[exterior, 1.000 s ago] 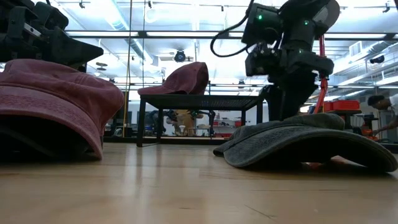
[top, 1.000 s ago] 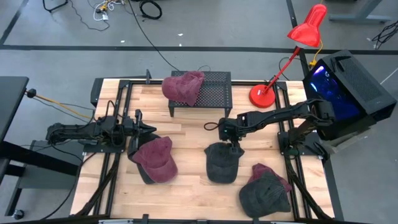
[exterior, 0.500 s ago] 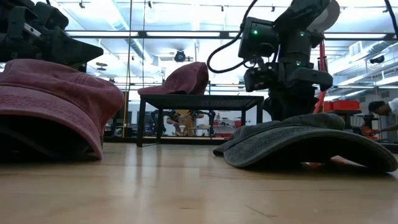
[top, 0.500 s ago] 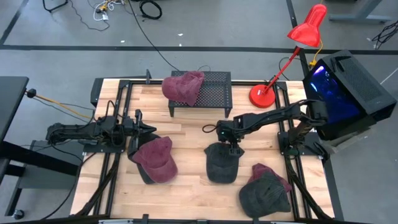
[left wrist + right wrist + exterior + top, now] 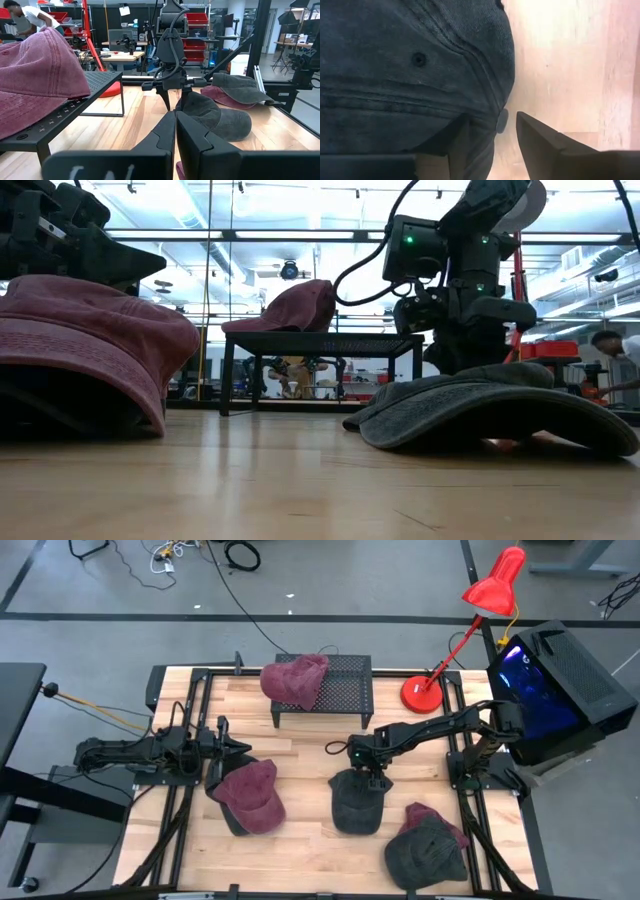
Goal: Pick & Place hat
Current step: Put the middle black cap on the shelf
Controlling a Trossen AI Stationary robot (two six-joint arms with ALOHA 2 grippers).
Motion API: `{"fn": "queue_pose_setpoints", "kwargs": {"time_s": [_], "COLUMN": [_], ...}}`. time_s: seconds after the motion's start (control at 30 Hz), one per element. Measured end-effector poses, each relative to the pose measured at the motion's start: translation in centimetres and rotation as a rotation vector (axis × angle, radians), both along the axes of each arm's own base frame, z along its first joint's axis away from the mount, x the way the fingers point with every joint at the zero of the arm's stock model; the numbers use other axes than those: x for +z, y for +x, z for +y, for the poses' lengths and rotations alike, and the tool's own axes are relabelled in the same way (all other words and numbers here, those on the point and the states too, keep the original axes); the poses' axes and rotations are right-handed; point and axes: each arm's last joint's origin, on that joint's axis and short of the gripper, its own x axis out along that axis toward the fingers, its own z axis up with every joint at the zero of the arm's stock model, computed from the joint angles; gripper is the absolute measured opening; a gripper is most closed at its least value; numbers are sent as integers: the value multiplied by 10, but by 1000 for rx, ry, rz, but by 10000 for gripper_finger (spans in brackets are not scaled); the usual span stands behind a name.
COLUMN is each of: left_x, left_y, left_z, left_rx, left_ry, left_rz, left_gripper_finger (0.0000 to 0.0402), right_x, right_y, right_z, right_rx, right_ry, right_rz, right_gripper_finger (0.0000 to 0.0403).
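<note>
Since a second ago the right gripper (image 5: 369, 778) has lowered slightly, settling over the dark grey cap (image 5: 356, 802).

High view: one maroon cap (image 5: 296, 679) already lies on the black mesh stand (image 5: 340, 680) at the far edge. The grey cap lies mid-table, apparently not yet lifted; its long axis runs from far edge to near edge. A second maroon cap (image 5: 249, 797) and a grey-and-maroon pile (image 5: 426, 845) wait nearer the front.

Low view: the grey cap (image 5: 492, 415) rests flat on the wood.

Left wrist view: the left gripper (image 5: 175, 131) hovers idle, fingers pressed together.

Right wrist view: narrowly parted fingers (image 5: 540, 137) straddle the cap's back edge (image 5: 485, 120), apparently closing.
</note>
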Motion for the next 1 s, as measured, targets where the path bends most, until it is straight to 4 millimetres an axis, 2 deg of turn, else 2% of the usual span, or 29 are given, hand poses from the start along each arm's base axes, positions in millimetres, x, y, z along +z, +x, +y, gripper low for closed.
{"fn": "queue_pose_setpoints", "kwargs": {"time_s": [0.5, 1.0], "left_x": [0, 0], "left_y": [0, 0], "left_z": [0, 0], "left_rx": [0, 0], "left_ry": [0, 0], "left_rz": [0, 0], "left_gripper_finger": [21, 21], "right_x": [0, 2], "right_y": [1, 0], "right_z": [-1, 2], "right_rx": [-4, 9], "right_ry": [-2, 13], "right_rz": [-7, -10], "right_gripper_finger": [45, 13]}}
